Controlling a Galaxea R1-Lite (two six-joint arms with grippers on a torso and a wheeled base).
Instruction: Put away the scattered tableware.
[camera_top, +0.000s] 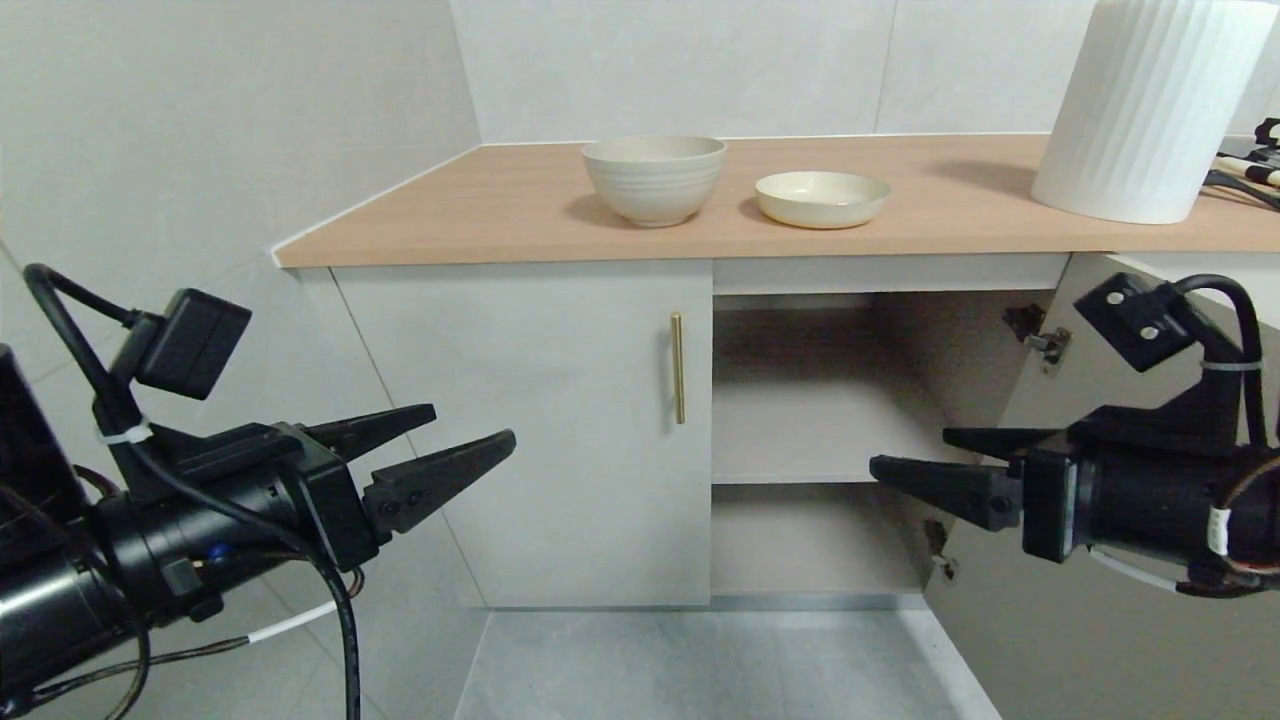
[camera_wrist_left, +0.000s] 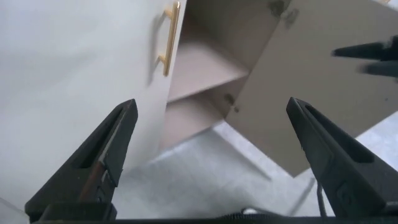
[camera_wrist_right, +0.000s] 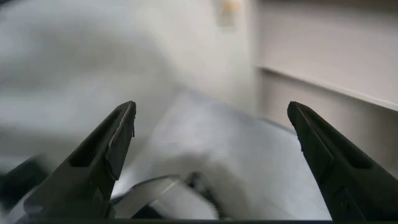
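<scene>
A deep cream bowl (camera_top: 655, 178) stands on the wooden countertop (camera_top: 470, 215), with a shallow cream dish (camera_top: 822, 197) just to its right. Both arms hang well below the counter, in front of the cabinet. My left gripper (camera_top: 472, 428) is open at the lower left, pointing toward the closed cabinet door (camera_top: 540, 430); between its fingers (camera_wrist_left: 106, 155) nothing is held. My right gripper (camera_top: 910, 452) is open at the lower right, pointing left across the open cabinet compartment (camera_top: 815, 400). Its fingers (camera_wrist_right: 102, 158) hold nothing.
The right cabinet door (camera_top: 1060, 600) stands swung open toward me, beside my right arm. Inside are a bare shelf (camera_top: 800, 440) and a bottom board. A brass handle (camera_top: 677, 368) is on the closed door. A tall white ribbed container (camera_top: 1150, 105) stands on the counter's right.
</scene>
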